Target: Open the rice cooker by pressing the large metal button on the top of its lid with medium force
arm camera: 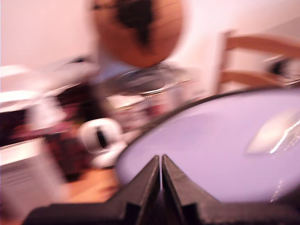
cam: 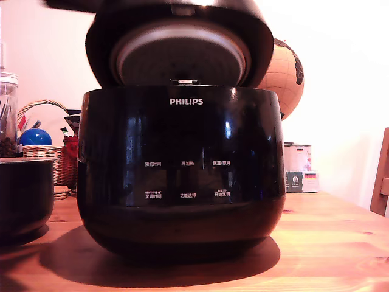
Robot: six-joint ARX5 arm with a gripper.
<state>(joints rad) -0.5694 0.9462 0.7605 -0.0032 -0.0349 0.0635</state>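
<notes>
With its two black fingers pressed tip to tip, gripper [arm camera: 161, 161] closed on nothing, poised just above the lid [arm camera: 220, 145], blurred. Rice cooker [cam: 181, 170] on wooden table [cam: 328, 243], lid raised, grey disc facing front. Globe [cam: 284, 76] behind; black bowl [cam: 24, 194] at exterior view's left.

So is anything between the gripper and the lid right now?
Nothing visible. In the wrist view the gripper, fingers together, sits right over the lid's glossy top with no object between them. The exterior view shows the lid already tilted up off the cooker, grey disc exposed.
</notes>
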